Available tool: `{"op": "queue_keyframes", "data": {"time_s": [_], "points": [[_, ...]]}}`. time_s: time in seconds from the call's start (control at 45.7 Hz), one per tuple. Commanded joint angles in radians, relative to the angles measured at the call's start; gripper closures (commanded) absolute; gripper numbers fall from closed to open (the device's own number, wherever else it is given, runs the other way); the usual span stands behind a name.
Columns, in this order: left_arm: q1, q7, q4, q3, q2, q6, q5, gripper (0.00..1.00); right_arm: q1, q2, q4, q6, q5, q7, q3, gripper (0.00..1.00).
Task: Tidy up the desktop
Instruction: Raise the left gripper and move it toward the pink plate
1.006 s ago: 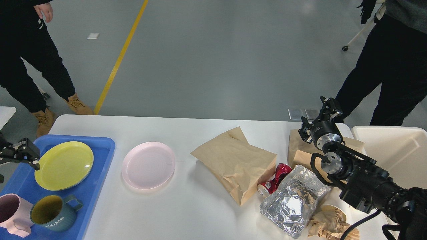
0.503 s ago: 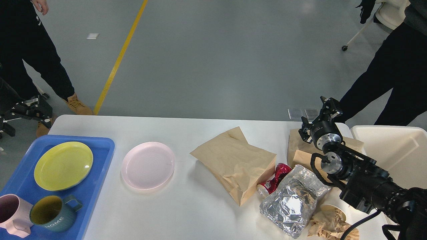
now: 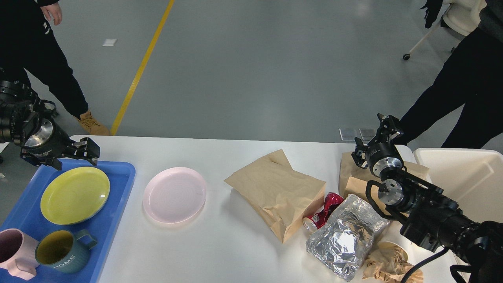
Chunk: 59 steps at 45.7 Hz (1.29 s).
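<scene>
The white desktop (image 3: 220, 243) carries a pink plate (image 3: 174, 194), a large brown paper bag (image 3: 277, 192), a second brown bag (image 3: 353, 177), a crushed red can (image 3: 324, 214), a crumpled foil bag (image 3: 344, 236) and a paper cup stuffed with brown paper (image 3: 389, 259). My left gripper (image 3: 93, 152) hangs open and empty over the far edge of the blue tray (image 3: 118, 173), left of the pink plate. Above the second brown bag, my right gripper (image 3: 372, 136) stands open, holding nothing.
The blue tray holds a yellow plate (image 3: 74, 194), a teal mug (image 3: 63, 251) and a pink mug (image 3: 13, 253). A cream-white bin (image 3: 467, 181) stands at the right edge. People stand beyond the table's far left and far right corners.
My left arm rose from the left edge, then swung right and down to the tray's far edge. The right arm has not moved. The person at right shifted.
</scene>
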Motion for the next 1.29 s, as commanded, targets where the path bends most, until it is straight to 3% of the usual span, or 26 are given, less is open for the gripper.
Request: {"op": "queue_keyframes", "data": {"time_s": [0.0,0.415,0.721,1.006,1.268], "points": [[0.06,0.0,0.066,-0.022,-0.005,0.053,-0.001,0.11,0.0,0.0,0.0,0.0,0.001,0.0,0.0,0.0],[0.164,0.018,0.114,-0.16,-0.052,0.178,0.0,0.1,0.0,0.0,0.0,0.0,-0.001,0.0,0.0,0.0],[0.178,0.035,0.114,-0.22,-0.087,0.185,-0.001,0.08,0.0,0.0,0.0,0.0,-0.001,0.0,0.0,0.0],[0.197,0.031,0.114,-0.421,-0.078,0.196,0.002,0.04,0.0,0.0,0.0,0.0,0.001,0.0,0.0,0.0],[0.235,0.026,0.114,-0.448,-0.081,0.205,0.0,0.04,0.0,0.0,0.0,0.0,0.001,0.0,0.0,0.0]]}}
